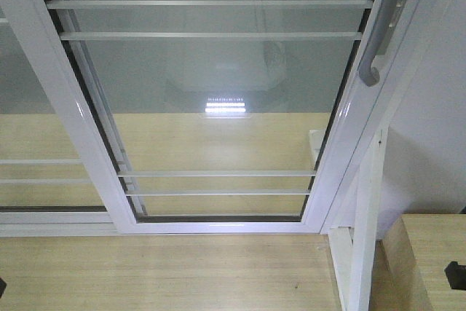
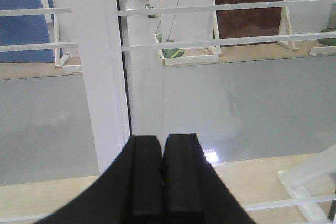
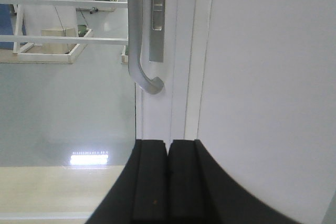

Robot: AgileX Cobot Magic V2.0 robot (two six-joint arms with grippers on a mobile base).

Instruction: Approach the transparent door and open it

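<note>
One door, one neighbouring panel, one handle, one lock plate, five door rails, two grippers: left gripper, right gripper.

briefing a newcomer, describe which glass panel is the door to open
Of the white-framed glass panels ahead, take the right-hand one, the transparent door. Its right frame edge carries a curved silver bar handle beside a lock plate; the neighbouring panel to its left has no handle.
</note>
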